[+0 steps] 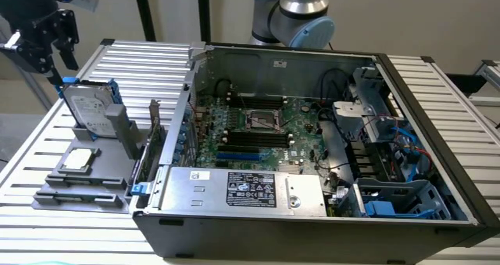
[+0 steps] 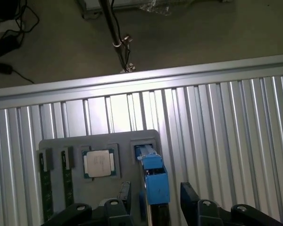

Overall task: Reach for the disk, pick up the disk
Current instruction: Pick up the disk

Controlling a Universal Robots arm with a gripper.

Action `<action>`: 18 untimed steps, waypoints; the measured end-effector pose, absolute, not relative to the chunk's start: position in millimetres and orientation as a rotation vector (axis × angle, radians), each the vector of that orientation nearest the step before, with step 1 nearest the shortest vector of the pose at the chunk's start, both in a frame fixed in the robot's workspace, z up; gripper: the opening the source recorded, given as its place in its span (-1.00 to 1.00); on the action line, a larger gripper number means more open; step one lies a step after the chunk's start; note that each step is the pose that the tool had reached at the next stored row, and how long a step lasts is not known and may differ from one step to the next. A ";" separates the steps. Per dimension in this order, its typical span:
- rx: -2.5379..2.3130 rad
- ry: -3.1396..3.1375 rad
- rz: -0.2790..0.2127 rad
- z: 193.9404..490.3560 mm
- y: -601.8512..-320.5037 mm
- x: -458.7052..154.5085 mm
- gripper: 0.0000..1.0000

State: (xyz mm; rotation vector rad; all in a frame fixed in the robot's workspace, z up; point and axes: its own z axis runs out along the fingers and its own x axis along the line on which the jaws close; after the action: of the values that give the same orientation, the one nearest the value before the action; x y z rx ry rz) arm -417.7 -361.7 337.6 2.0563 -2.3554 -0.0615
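While pincer [image 1: 47, 51] hangs above disk [image 1: 88, 110], jaws apart.

The Universal Robots arm [image 1: 301, 16] stands at the back of the exterior view, a silver link above a blue-grey joint. Its black gripper [image 1: 53, 50] hangs at that view's upper left, pointing downward. In the wrist view its two black fingers [image 2: 188, 194] stand well apart, jaws parted

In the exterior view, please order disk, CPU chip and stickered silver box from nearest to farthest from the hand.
1. disk, upright, just below the hand.
2. CPU chip, flat on the grey holder.
3. silver box, inside the case.
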 end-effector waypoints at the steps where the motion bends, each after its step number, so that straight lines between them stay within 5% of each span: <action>1: 2.057 -2.355 -0.061 335.9 -361.4 -417.7 0.08; 18: 2.110 -2.320 -0.048 305.2 -358.3 -421.5 0.08</action>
State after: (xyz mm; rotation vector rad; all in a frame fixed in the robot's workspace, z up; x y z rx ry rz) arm -421.5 -358.3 305.2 2.1105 -2.3197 -0.0476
